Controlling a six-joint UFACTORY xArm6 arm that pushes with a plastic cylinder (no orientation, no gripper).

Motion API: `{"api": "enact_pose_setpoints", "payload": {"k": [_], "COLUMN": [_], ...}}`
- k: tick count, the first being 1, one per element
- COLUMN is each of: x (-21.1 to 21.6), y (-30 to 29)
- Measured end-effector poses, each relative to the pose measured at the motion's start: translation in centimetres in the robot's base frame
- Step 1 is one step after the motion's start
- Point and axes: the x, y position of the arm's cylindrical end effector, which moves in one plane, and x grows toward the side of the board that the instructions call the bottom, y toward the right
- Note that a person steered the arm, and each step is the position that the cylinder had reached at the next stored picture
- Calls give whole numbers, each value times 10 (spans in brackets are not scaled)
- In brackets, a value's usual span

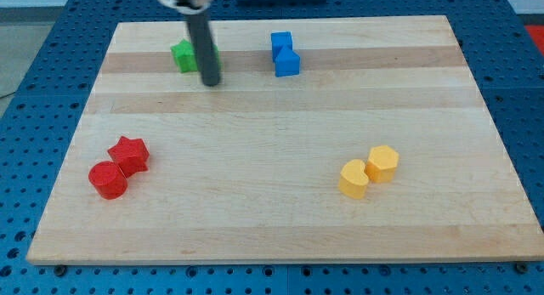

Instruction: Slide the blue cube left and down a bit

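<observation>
The arm carries no claw, so nothing is spread, pressed together or pinching; it ends in a straight dark rod whose tip (210,82) rests on the pale wooden table (280,218) near the view's top, left of centre. The tip stands directly against or just in front of a green block (184,55), whose shape is partly hidden by the rod.

The task's object sits to the view's right of the tip, apart from it. Two blue pieces are there, touching: the small blue cube (287,64) and, just below it, a second blue block (281,43), triangular in shape.

Risks, as judged from this position:
- The tip is on the wrong side. To drive the cube left and down it must come to the cube's upper right. A direct path across would strike the cube on its left face and send it right.
- The second blue block occupies the side the cube is to move toward. Contact there would carry both pieces together, or twist the cube off line.
- A withdrawal that drags the green block would disturb it.
- An over-long push would run the cube toward the green block.

The red star-shaped block (130,152) and red round block (108,179) at lower left, and the two yellow blocks (368,173) at lower right, lie well apart from any likely path.
</observation>
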Motion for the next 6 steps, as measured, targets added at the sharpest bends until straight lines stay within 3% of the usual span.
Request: {"api": "enact_pose_setpoints", "payload": {"k": [2, 3, 4, 6], "x": [13, -26, -73, -99], "y": [132, 157, 141, 89]}}
